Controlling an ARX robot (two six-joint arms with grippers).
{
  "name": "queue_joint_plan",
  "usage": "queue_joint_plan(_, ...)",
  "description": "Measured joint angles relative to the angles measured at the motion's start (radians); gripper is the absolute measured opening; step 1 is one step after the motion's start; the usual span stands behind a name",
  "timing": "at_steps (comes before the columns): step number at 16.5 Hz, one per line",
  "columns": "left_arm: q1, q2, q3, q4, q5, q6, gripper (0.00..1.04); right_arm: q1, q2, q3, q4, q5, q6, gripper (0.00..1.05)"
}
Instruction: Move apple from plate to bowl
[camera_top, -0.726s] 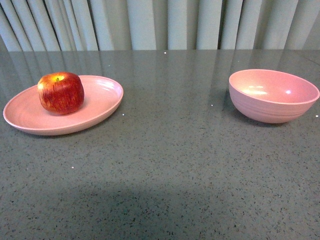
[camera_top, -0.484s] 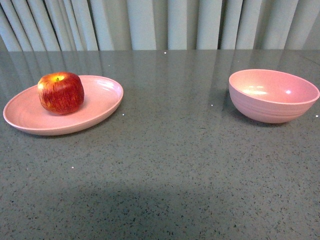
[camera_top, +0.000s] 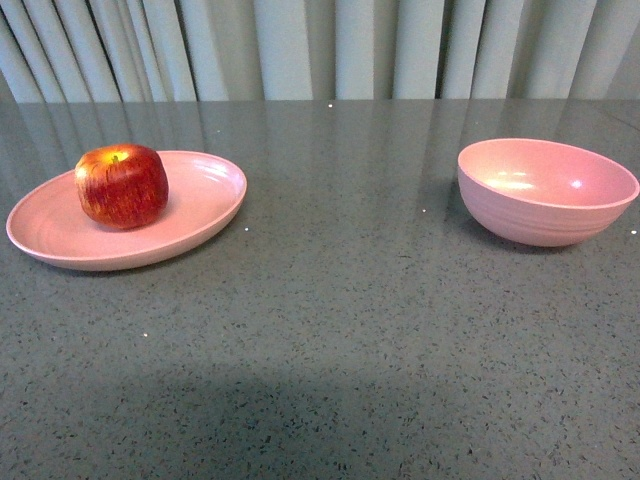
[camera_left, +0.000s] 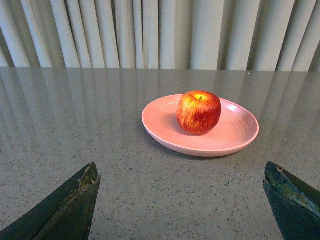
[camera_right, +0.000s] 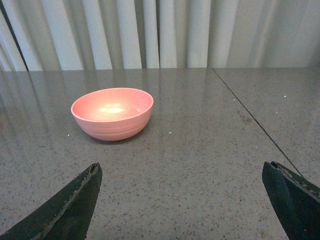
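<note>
Change: none; apple (camera_top: 122, 186) unmoved on plate (camera_top: 212, 192).
Bowl (camera_top: 545, 218): well apart, rightward.
Left gripper (camera_left: 181, 172): spread wide.
Right gripper (camera_right: 181, 170): spread wide.

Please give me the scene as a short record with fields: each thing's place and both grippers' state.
apple: on the plate, stem dimple up
plate: left on the table
bowl: right on the table, empty, apart from plate
left gripper: open, fingers empty, facing the apple
right gripper: open, empty, facing the bowl
task: apple not yet moved
</note>
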Motion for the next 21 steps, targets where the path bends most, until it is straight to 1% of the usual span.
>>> queue_joint_plan(15, 0.000, 0.000, 0.000, 0.000, 0.000, 0.000, 0.98, 0.000, 0.000, 0.000, 0.000, 0.000, 0.000, 0.98)
queue_joint_plan(16, 0.000, 0.000, 0.000, 0.000, 0.000, 0.000, 0.98, -0.001, 0.002, 0.001, -0.013, -0.005, 0.005, 0.98)
queue_joint_plan(17, 0.000, 0.000, 0.000, 0.000, 0.000, 0.000, 0.98, 0.008, 0.086, 0.044, -0.130, -0.048, 0.091, 0.98)
queue_joint_plan(18, 0.000, 0.000, 0.000, 0.000, 0.000, 0.000, 0.98, 0.002, 0.093, 0.074, -0.113, -0.054, 0.096, 0.98)
queue_joint_plan(19, 0.000, 0.000, 0.000, 0.000, 0.000, 0.000, 0.98, -0.023, 0.123, 0.105, -0.073, -0.087, 0.102, 0.98)
queue_joint_plan(21, 0.000, 0.000, 0.000, 0.000, 0.000, 0.000, 0.98, -0.068, 0.260, 0.157, 0.051, -0.138, 0.099, 0.98)
